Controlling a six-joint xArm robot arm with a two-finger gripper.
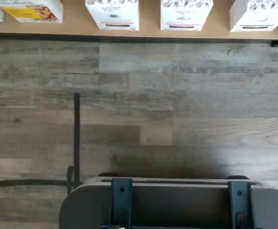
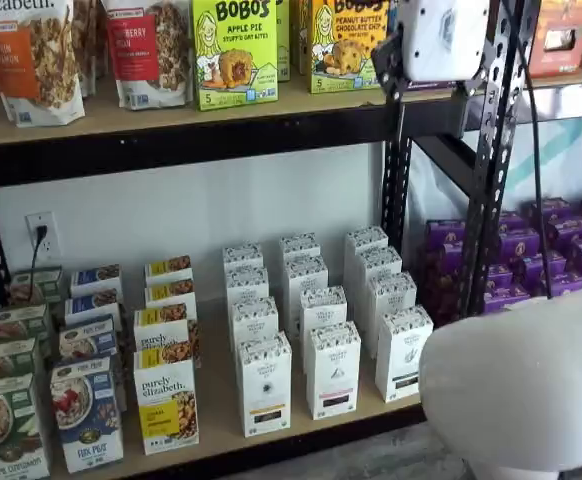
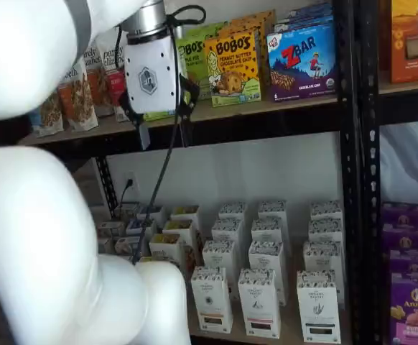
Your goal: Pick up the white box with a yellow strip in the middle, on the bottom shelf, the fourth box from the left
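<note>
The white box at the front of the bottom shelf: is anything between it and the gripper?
Nothing visible. The white box stands in the front row at the bottom shelf's edge, free in front; the open gripper hangs higher, before the upper shelf.

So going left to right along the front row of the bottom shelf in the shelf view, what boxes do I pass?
Apple cinnamon cereal box → Flax Plus box → purely elizabeth box → white box → second white carton → third white carton.
</note>
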